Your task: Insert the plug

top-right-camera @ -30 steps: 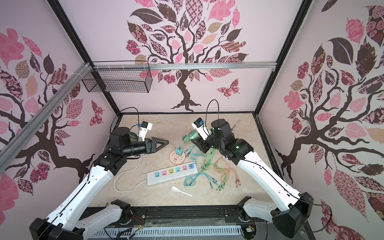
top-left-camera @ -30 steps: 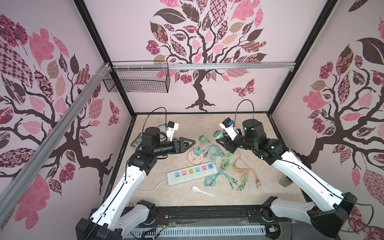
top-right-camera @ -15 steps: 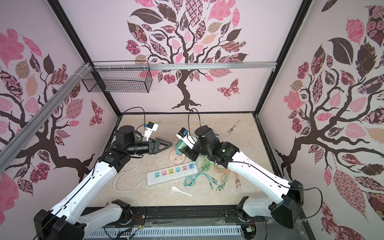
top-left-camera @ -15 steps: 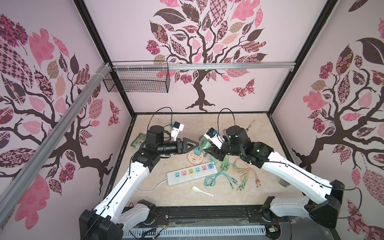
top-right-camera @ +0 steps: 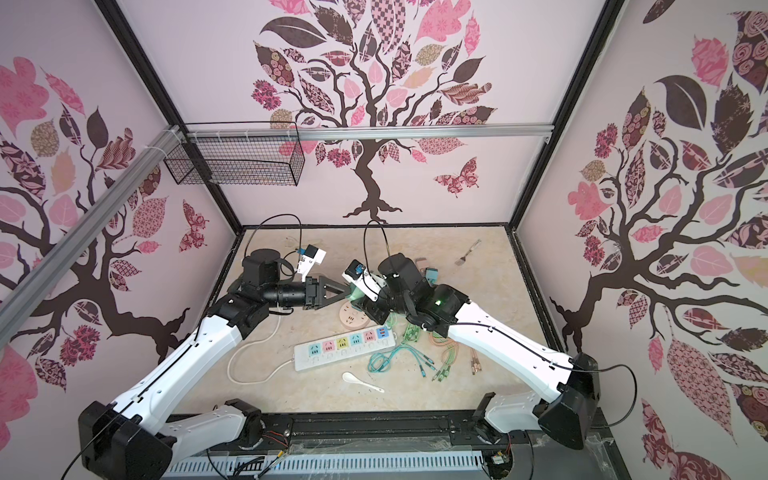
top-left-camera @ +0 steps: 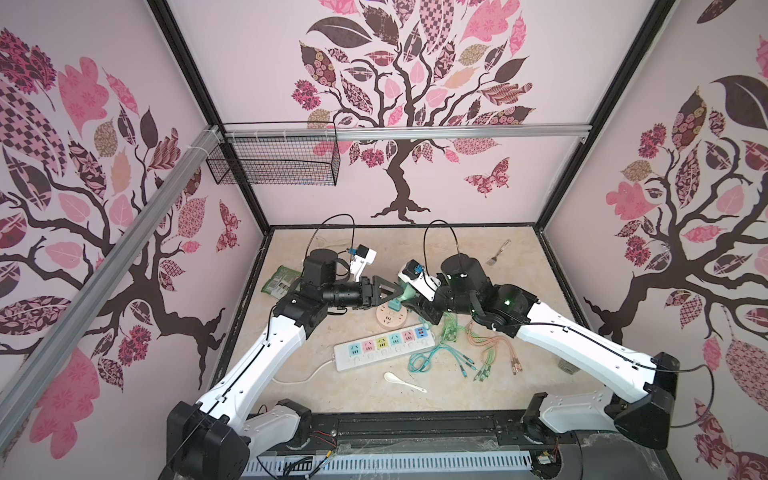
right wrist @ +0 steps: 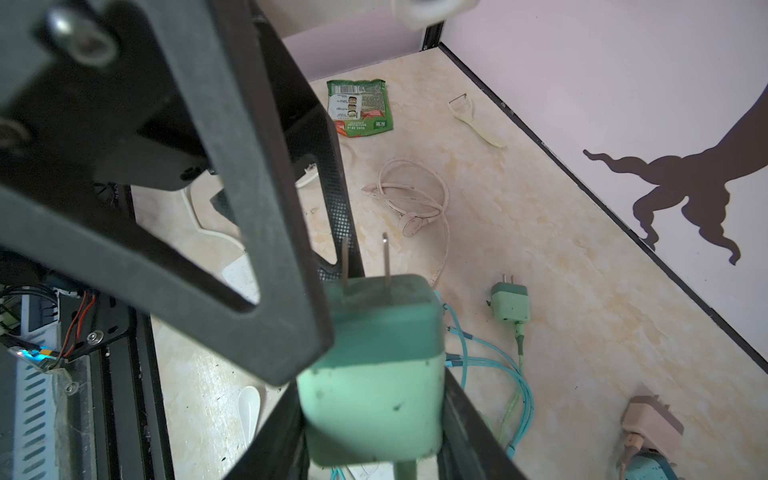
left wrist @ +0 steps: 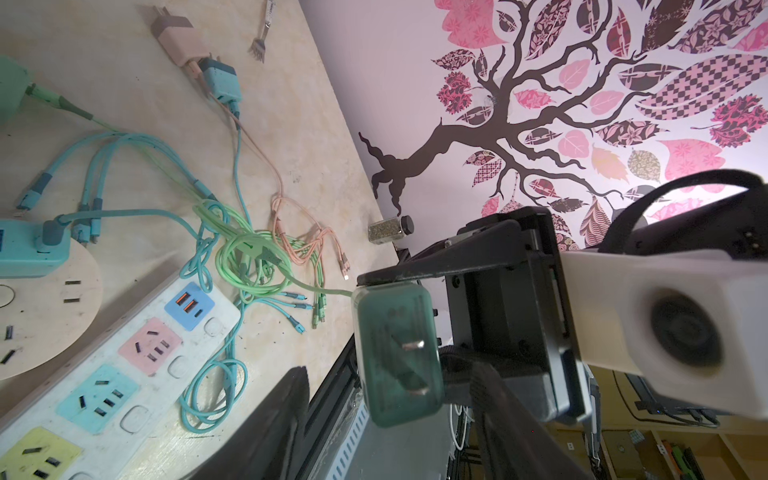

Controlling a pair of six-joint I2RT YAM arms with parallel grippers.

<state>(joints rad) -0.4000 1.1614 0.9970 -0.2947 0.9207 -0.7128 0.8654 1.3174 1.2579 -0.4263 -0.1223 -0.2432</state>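
Observation:
My right gripper (top-left-camera: 412,300) (right wrist: 374,424) is shut on a green plug (top-left-camera: 407,293) (top-right-camera: 356,294) (right wrist: 374,374), held above the table. Its two prongs (left wrist: 409,345) point toward my left arm. My left gripper (top-left-camera: 398,292) (left wrist: 386,374) is open, its black fingers (right wrist: 266,299) on either side of the plug's pronged end, a gap showing on at least one side. Below lie the white power strip (top-left-camera: 384,345) (left wrist: 104,374) with pastel sockets and a round socket disc (top-left-camera: 390,318) (left wrist: 41,311), which carries a teal charger (left wrist: 29,249).
Tangled green, teal and pink cables (top-left-camera: 457,349) lie right of the strip. A white spoon (top-left-camera: 401,380) lies in front. A fork (top-left-camera: 496,253), green packet (top-left-camera: 280,280), spice jar (left wrist: 388,228), peeler (right wrist: 473,120) and loose chargers (left wrist: 178,37) (right wrist: 510,303) are scattered around.
My right arm has carried the plug leftward to the middle. My left arm has reached right to meet it, and its jaws have narrowed around the plug.

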